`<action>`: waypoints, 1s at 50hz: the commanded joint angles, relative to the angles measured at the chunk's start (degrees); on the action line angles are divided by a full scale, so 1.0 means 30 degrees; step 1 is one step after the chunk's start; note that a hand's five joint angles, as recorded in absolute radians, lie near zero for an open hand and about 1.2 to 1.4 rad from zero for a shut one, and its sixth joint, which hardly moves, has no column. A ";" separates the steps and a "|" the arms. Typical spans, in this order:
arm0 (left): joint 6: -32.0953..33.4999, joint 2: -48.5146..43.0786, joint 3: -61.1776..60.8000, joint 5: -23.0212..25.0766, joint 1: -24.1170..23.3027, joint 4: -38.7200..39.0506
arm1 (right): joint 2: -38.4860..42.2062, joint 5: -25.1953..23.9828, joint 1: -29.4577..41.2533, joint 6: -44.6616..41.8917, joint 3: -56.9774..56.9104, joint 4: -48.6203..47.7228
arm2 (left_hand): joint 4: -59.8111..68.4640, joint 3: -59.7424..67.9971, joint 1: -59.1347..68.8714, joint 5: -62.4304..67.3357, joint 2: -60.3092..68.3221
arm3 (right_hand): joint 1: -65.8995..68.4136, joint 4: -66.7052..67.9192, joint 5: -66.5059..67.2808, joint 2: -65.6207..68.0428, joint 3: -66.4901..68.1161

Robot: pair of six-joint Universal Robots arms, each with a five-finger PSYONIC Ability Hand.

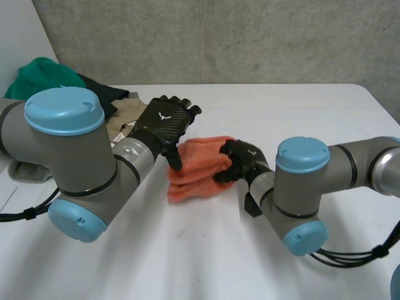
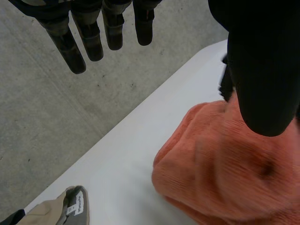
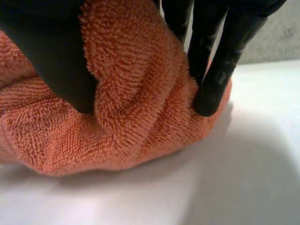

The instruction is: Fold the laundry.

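Garment tag point(image 2: 77, 206): writing unreadable. Orange towel point(image 1: 197, 172): gripped at one end by right hand point(image 1: 240, 159); left hand point(image 1: 164, 125) held open alongside.

Noted: right hand point(image 3: 47, 47) on the orange towel point(image 3: 140, 122), thumb on one side of a raised fold, fingers point(image 3: 213, 89) pressed into the other, pinching it. Towel bunched, looped pile, lying on the white table point(image 3: 243, 178) beneath the hand.
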 commanded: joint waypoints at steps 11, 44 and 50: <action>0.0000 -0.0053 0.0218 0.0031 0.0161 0.0204 | 0.3881 0.1184 -0.7285 -0.4915 -0.7809 0.0468 | 0.0330 0.0199 0.0493 0.0107 0.0348 | 0.8723 0.3978 0.6321 0.4844 0.5505; 0.0029 -0.1870 0.1361 -0.0028 -0.0220 0.0497 | 1.0185 -0.2241 -1.5114 -0.8639 -1.9888 0.4775 | 0.0554 0.0423 0.0718 0.0331 0.0573 | -0.4350 -0.9095 -0.6752 -0.8229 -0.7568; 0.0000 -0.1782 0.1274 -0.0057 -0.0337 0.0497 | 1.0244 -0.1570 -1.5055 -1.0985 -1.9362 0.4658 | 0.0554 0.0423 0.0718 0.0331 0.0573 | -1.4610 -1.9356 -1.7013 -1.8489 -1.7828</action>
